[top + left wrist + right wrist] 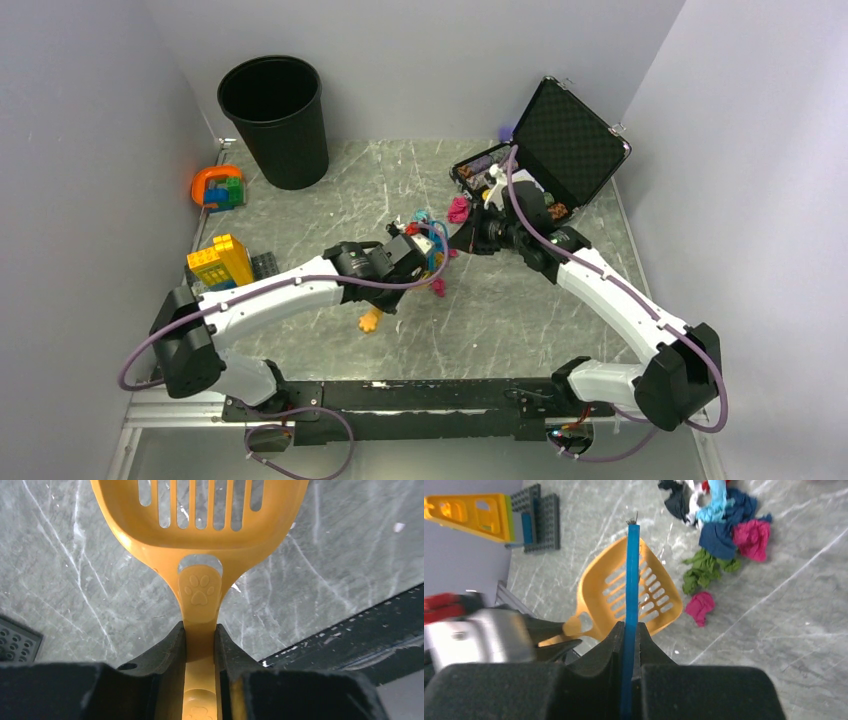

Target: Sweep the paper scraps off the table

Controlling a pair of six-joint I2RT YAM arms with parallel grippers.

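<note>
- Left gripper (200,632): clenched on the handle of the orange scoop (200,540). Slotted bowl held just over the table (75,580); bare table shows through the slots, no paper in the part visible.
- Right gripper (629,630): clamped on a blue slotted scoop, seen edge-on, reaching out over the orange scoop bowl.
- Paper scraps (724,525): mostly one loose heap of blue, teal, pink, green and white on the table, near the scoop. A stray pink wad (700,607) lies just beside the scoop rim.
- Toy bricks (474,510): off to the left side, well apart from the heap.
- Black bin (272,115), far left corner; open black case (565,140), far right.
- Step in hand, by judgement: both tools held, sweeping not yet done, no scraps collected.
- Next move calls for: scoop lip flat on the table facing the heap, blue scoop set down behind the scraps and drawn toward the bowl; the stray wad seems the easiest first catch.
</note>
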